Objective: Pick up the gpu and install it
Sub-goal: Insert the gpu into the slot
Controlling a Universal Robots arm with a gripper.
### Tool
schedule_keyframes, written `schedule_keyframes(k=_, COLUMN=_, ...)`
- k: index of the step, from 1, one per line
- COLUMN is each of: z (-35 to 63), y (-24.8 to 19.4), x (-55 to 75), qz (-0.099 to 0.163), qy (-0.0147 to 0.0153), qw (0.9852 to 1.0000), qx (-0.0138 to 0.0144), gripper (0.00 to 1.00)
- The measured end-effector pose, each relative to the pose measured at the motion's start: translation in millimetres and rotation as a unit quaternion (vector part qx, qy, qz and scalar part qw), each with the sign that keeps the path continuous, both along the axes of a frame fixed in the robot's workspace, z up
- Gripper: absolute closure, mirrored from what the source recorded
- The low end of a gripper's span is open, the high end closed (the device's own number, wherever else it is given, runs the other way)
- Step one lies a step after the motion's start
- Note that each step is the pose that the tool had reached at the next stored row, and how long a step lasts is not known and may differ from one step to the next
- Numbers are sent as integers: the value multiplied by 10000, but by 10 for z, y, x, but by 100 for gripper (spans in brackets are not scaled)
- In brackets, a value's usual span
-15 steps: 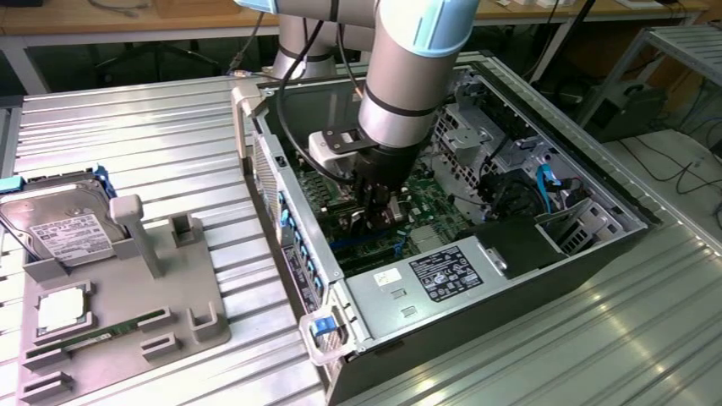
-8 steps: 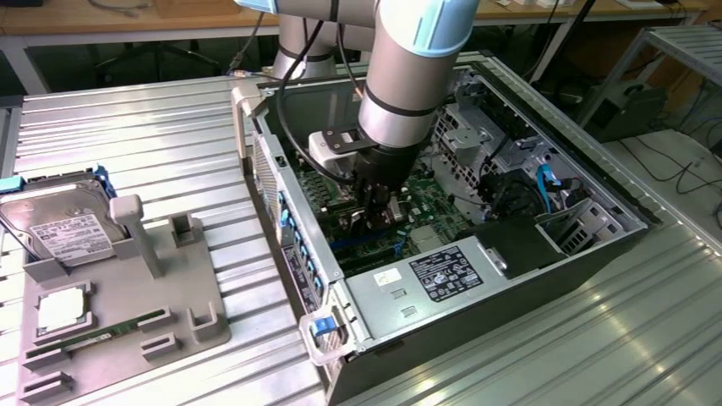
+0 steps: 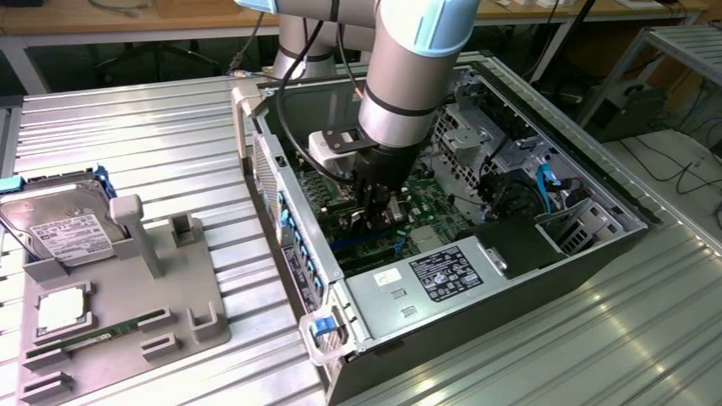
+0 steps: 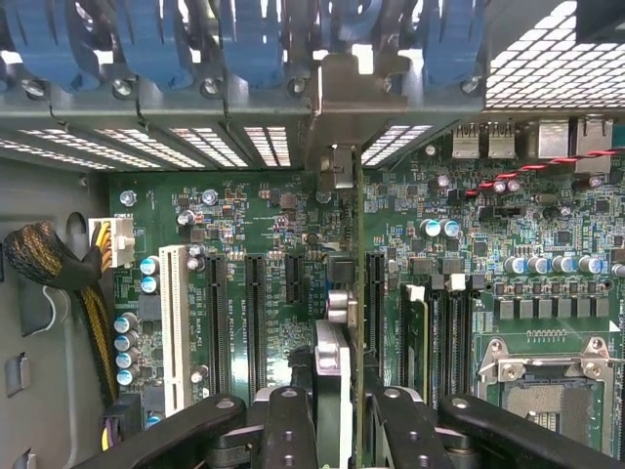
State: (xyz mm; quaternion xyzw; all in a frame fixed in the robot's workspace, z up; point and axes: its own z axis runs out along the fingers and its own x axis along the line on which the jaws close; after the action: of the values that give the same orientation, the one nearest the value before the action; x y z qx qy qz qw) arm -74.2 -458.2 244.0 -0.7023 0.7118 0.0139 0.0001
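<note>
A: In the exterior view, where's the gripper (image 3: pixel 376 213)?
B: Lowered into the open computer case (image 3: pixel 587 254), over the motherboard (image 3: pixel 434 207). The hard drive (image 3: pixel 62 228) sits in the grey holder (image 3: pixel 169 296), far to the exterior view's left.
A: And the wrist view?
B: The fingers (image 4: pixel 293 430) are clamped on the gpu (image 4: pixel 337 322), held edge-on among the expansion slots (image 4: pixel 256 308), its bracket (image 4: pixel 337 98) at the case's rear wall.

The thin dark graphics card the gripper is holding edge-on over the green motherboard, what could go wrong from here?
1. The thin dark graphics card, clamped in the black gripper, stands among several parallel black expansion slots; a slight offset could seat it in the wrong one.
2. Its silver metal bracket may snag the case's rear slot frame.
3. Pressing while tilted could strain the green motherboard.
</note>
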Motion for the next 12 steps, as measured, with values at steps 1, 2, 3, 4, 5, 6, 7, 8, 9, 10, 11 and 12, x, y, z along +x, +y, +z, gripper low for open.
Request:
schedule_keyframes(k=1, z=0, y=0, x=-3, qz=0, qy=0, qw=10000, qx=0, gripper=72)
schedule_keyframes(k=2, z=-1, y=0, x=-5, qz=0, qy=-1, qw=10000, qx=0, gripper=72)
schedule_keyframes(k=3, z=-3, y=1, x=-7, qz=0, qy=-1, qw=10000, qx=4, gripper=72)
schedule_keyframes(k=4, z=-4, y=1, x=-8, qz=0, qy=-1, qw=10000, qx=4, gripper=72)
schedule_keyframes(k=5, z=-4, y=0, x=-9, qz=0, qy=-1, qw=10000, qx=3, gripper=72)
schedule_keyframes(k=6, z=-3, y=0, x=-9, qz=0, qy=-1, qw=10000, qx=2, gripper=72)
schedule_keyframes(k=7, z=-1, y=0, x=-9, qz=0, qy=0, qw=10000, qx=1, gripper=72)
schedule_keyframes(k=8, z=-1, y=0, x=-9, qz=0, qy=0, qw=10000, qx=0, gripper=72)
schedule_keyframes(k=9, z=-1, y=0, x=-10, qz=0, qy=0, qw=10000, qx=1, gripper=72)
schedule_keyframes(k=10, z=-1, y=0, x=-9, qz=0, qy=0, qw=10000, qx=1, gripper=72)
schedule_keyframes(k=11, z=-1, y=0, x=-10, qz=0, qy=0, qw=10000, qx=0, gripper=72)
schedule_keyframes(k=12, z=-1, y=0, x=-10, qz=0, qy=0, qw=10000, qx=0, gripper=72)
